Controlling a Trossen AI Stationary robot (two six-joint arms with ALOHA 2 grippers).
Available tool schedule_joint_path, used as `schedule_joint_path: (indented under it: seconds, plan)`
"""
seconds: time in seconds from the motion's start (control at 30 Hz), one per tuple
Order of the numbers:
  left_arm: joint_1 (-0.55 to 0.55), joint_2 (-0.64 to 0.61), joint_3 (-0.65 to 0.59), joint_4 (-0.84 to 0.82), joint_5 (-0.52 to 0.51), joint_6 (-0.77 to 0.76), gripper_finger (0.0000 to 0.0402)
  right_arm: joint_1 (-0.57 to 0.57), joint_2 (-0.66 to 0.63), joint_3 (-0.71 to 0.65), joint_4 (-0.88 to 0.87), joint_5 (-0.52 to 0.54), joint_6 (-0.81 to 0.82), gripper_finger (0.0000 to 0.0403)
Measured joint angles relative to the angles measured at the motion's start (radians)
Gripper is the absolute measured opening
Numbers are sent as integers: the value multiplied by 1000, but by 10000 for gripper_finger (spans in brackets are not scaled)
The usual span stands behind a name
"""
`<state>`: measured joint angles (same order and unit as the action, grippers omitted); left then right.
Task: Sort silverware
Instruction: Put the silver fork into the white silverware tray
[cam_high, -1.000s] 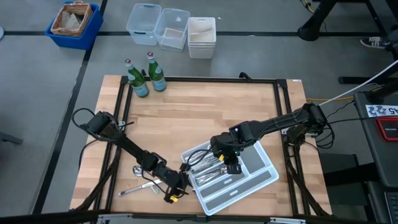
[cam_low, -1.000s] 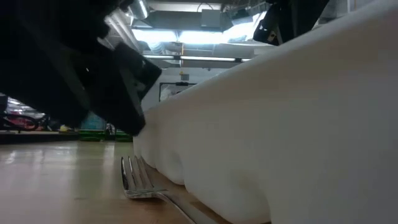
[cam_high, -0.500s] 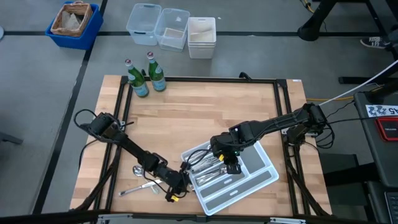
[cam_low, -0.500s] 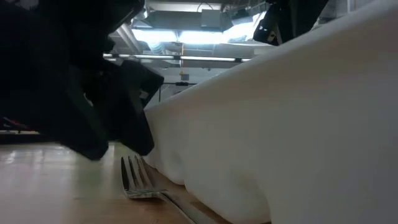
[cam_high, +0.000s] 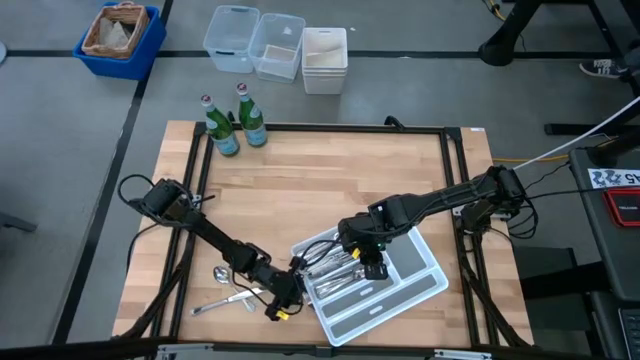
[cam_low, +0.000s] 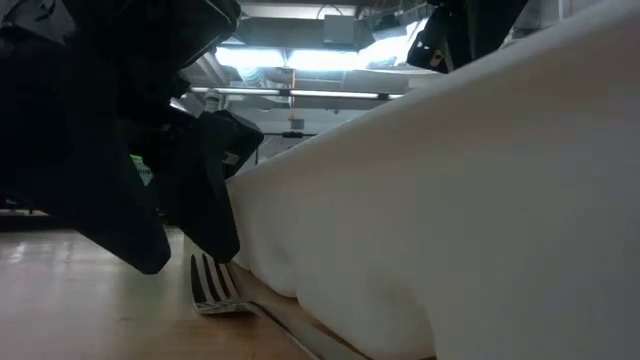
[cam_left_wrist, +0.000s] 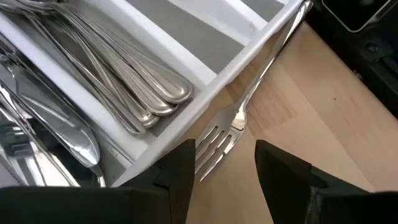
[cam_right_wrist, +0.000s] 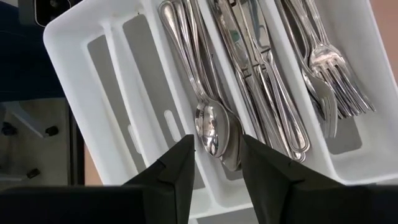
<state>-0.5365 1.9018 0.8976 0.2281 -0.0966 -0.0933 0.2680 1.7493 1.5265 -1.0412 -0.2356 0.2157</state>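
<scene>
From above, the white plastic tray (cam_high: 385, 290) is seen lying near the wooden table's (cam_high: 320, 180) front edge, the left gripper (cam_high: 284, 296) poised at its left rim, the right gripper (cam_high: 366, 262) hanging over it. At table level, a shiny fork (cam_low: 212, 288) is seen lying against the tray wall. In the wrist views, both grippers' fingers are being held spread, empty; sorted silverware (cam_right_wrist: 261, 68) is lying in the compartments. No writing can be read.

The high view looks straight down over the whole surface (cam_high: 330, 180). The low view sits at surface height, pressed close against the white tray (cam_low: 480, 200) wall. Each wrist view looks down at close range. The left wrist and low views share the fork (cam_left_wrist: 217, 140) lying beside the tray.
</scene>
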Motion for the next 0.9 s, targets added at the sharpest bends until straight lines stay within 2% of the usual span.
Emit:
schedule_joint_path:
  seconds: [0.2, 0.57, 0.9]
  plan:
    - [1, -25, -2, -38, 8, -8, 156, 0, 0, 0, -2, 0, 0, 131]
    - [0, -115, -5, -339, -1, -21, 156, 0, 0, 0, -9, 0, -1, 131]
    - [-1, -179, -5, -352, -20, -12, 156, 0, 0, 0, -8, 0, -1, 131]
